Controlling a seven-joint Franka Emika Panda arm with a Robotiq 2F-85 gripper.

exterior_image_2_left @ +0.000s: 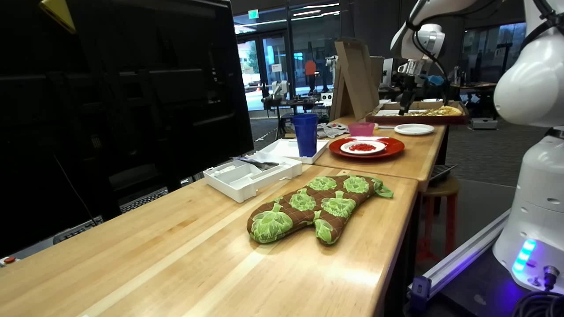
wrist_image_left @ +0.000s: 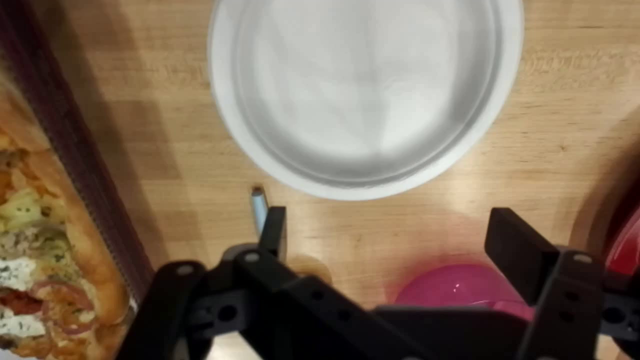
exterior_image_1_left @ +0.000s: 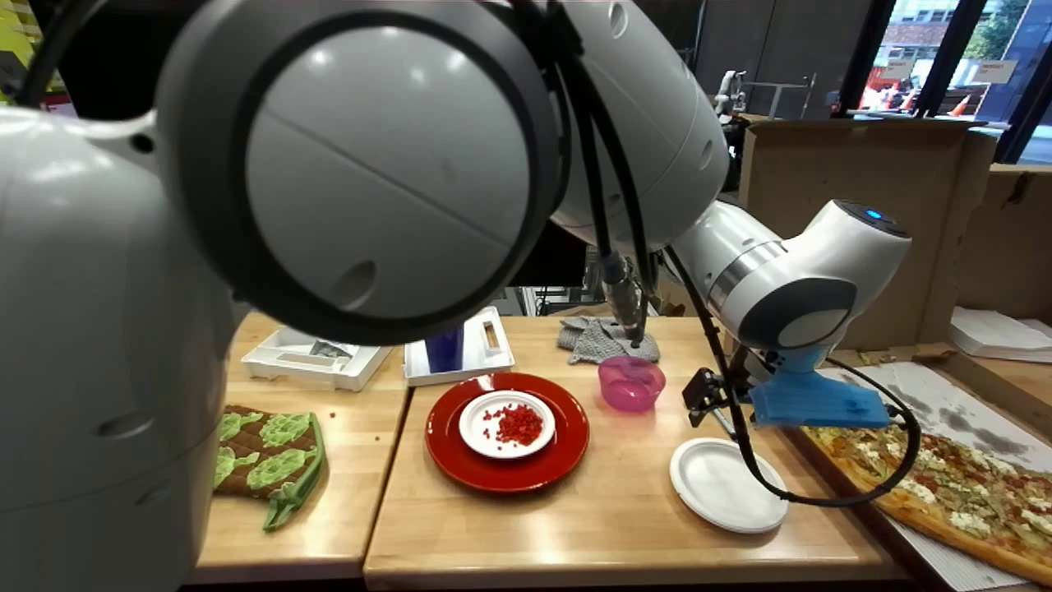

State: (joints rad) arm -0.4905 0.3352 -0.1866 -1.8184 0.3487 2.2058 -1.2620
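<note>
The gripper [wrist_image_left: 391,232] is hovering above the desk [exterior_image_2_left: 176,246] with its jaws standing wide apart, holding nothing. In the wrist view, the white plate [wrist_image_left: 365,90] is lying face up just beyond the fingertips. The pink bowl [wrist_image_left: 450,287] is sitting on the desk near the plate, partly hiding behind the gripper. A thin rod [wrist_image_left: 259,207] is lying just beside the plate's rim, with a finger covering much of it; what it is, the pictures are not telling.

Along the plate's side, the pizza box [wrist_image_left: 75,130] is lying open, and the pizza [wrist_image_left: 50,260] is resting in it. In both exterior views, the lid [exterior_image_1_left: 916,288] is standing up at the back.

Well apart from the gripper, the red plate [exterior_image_1_left: 567,460] is carrying a small plate [exterior_image_1_left: 472,427], and red bits [exterior_image_1_left: 519,425] are lying on that, mostly gathering in one heap. The bowl is sitting between the red plate and the white plate, and a grey cloth [exterior_image_1_left: 608,339] is lying just behind it. In an exterior view, a blue cup [exterior_image_2_left: 306,136] is standing upright in a white tray [exterior_image_2_left: 278,148], next to a white box [exterior_image_2_left: 224,186]. A brown and green mitt [exterior_image_2_left: 304,207] is lying flat nearby, its thumb pointing away from the box.
</note>
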